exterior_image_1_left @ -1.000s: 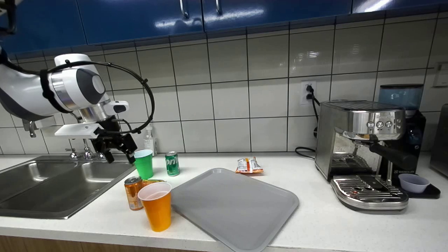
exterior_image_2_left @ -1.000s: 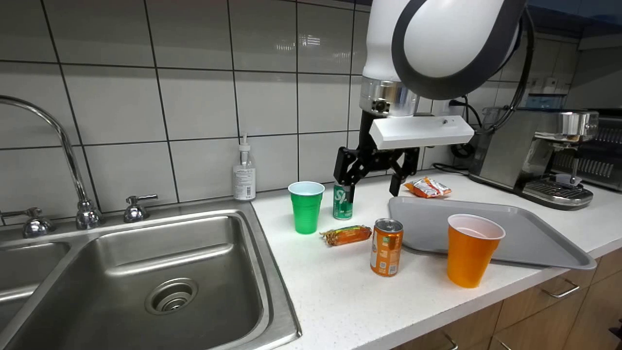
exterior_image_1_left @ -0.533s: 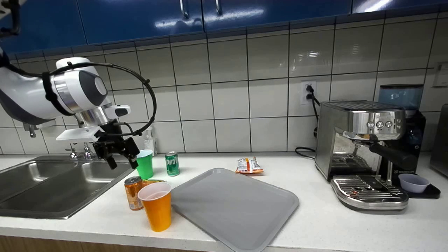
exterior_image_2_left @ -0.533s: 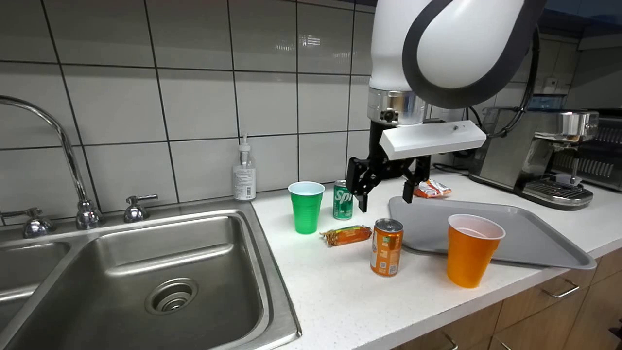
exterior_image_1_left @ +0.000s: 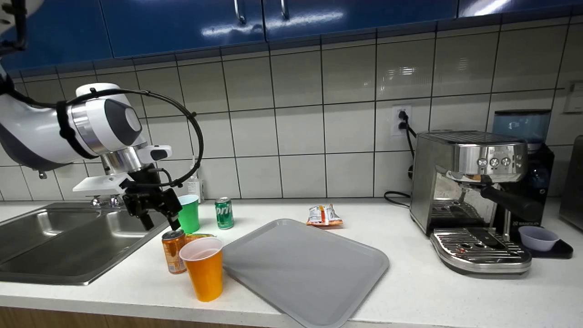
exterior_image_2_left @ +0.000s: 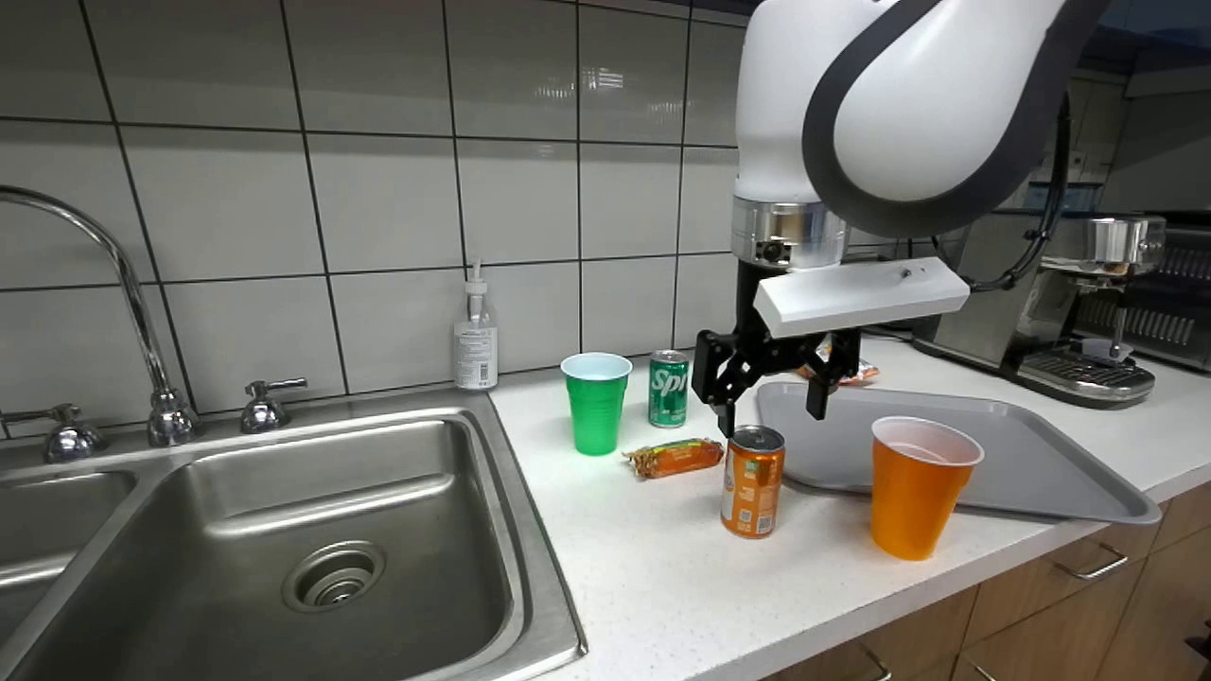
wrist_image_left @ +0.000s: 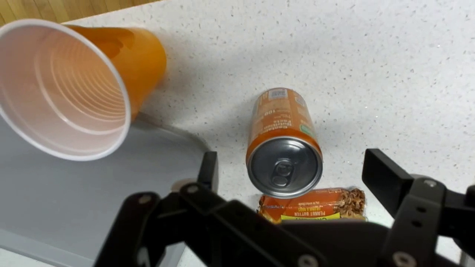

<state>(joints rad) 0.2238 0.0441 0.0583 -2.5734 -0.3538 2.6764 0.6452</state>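
Note:
My gripper (exterior_image_2_left: 771,414) stands open, pointing down, its fingers (wrist_image_left: 386,174) wide apart and nothing gripped. Nearest is an upright orange can (wrist_image_left: 282,122) with a dark silver lid; in the wrist view its lid shows between the fingers. In both exterior views the fingertips hang just above the height of the can's top. A wrapped granola bar (exterior_image_2_left: 674,458) lies beside the can, partly covered by the gripper in the wrist view. An orange cup (exterior_image_1_left: 207,278) stands near the can. Farther back are a green cup (exterior_image_2_left: 596,411) and a green Sprite can (exterior_image_2_left: 668,390).
A grey tray (exterior_image_1_left: 309,264) lies right behind the orange cup, one corner at the counter edge. A small snack bag (exterior_image_1_left: 324,215) sits near the tiled wall. The steel sink (exterior_image_2_left: 544,577), faucet (exterior_image_2_left: 123,274), soap bottle (exterior_image_2_left: 475,340) and espresso machine (exterior_image_1_left: 469,159) flank the counter.
The open gripper has come down and shifted toward the orange can. The Sprite can, partly covered before in an exterior view, now shows fully. Objects on the counter have not moved.

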